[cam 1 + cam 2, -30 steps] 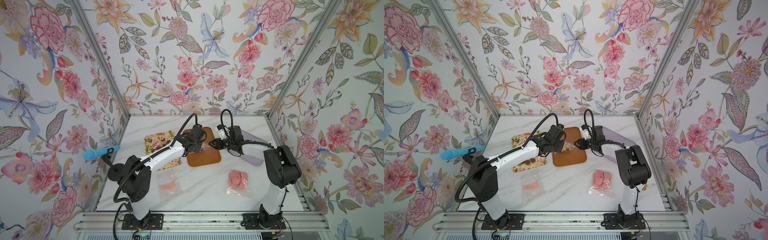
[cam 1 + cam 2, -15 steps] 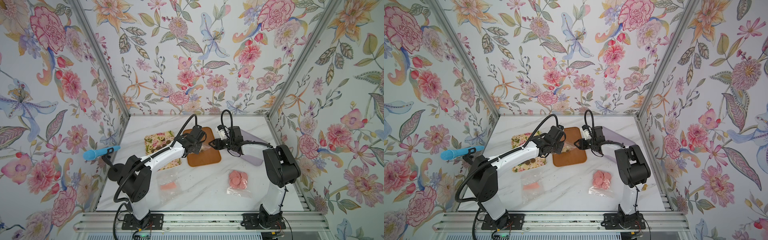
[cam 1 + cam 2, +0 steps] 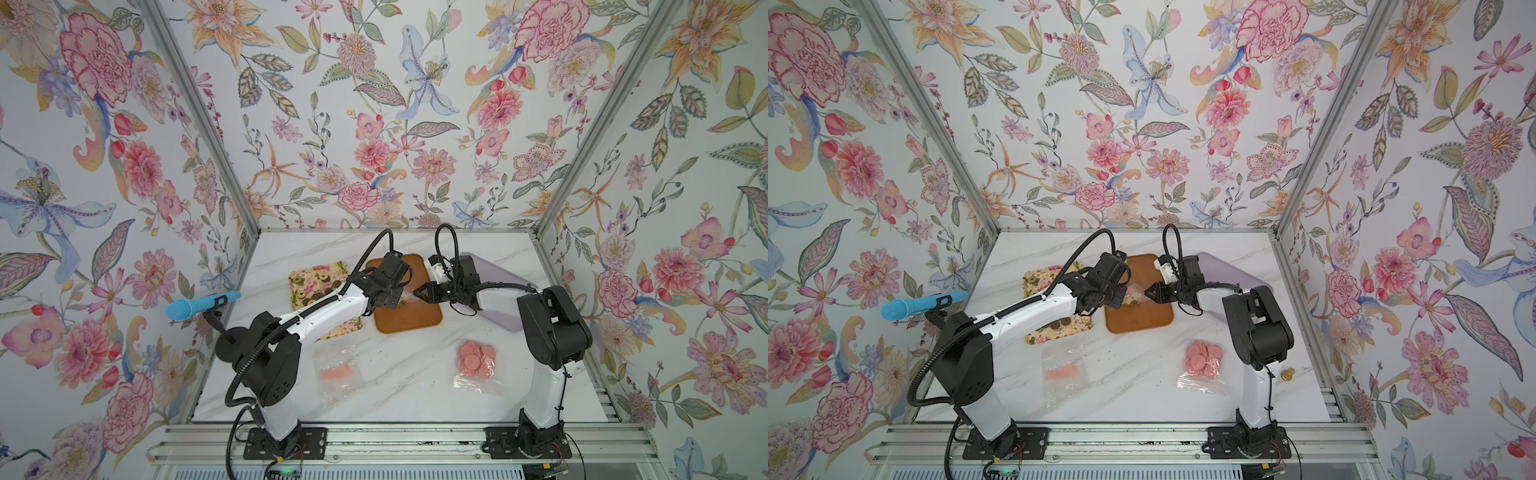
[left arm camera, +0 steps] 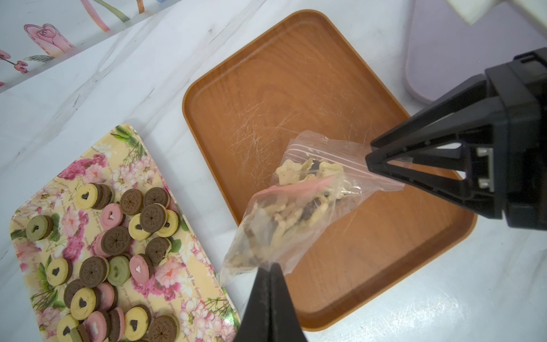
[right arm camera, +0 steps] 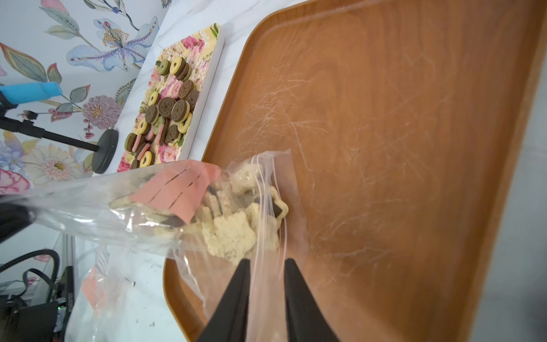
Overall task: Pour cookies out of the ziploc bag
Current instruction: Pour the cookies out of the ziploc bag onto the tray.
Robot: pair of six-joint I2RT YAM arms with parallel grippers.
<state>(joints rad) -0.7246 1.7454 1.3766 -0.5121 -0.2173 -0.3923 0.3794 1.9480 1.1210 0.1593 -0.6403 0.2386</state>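
Note:
A clear ziploc bag [image 4: 296, 213] with a pink label hangs tilted over the brown tray [image 4: 296, 74]. The cookies [image 4: 307, 171], small beige and dark stars, are bunched inside near its zip mouth [image 5: 266, 207]. My left gripper [image 4: 270, 266] is shut on the bag's bottom corner and holds it up. My right gripper [image 5: 268, 260] is at the zip end. Its jaws stand a narrow gap apart, with the bag's edge film between them. Both top views show the two grippers facing each other over the tray, left [image 3: 397, 305] and right [image 3: 1147, 291].
A floral tray [image 3: 316, 276] of round sandwich cookies lies left of the brown tray, and a lilac tray [image 3: 503, 270] lies to the right. Nearer the front lie a flat bag with a pink label [image 3: 336, 370] and a bag of pink discs [image 3: 476, 357]. A blue microphone [image 3: 199, 305] stands at the left edge.
My right gripper's jaws have narrowed around the bag's zip edge. Both arms stay almost where they were over the brown tray.

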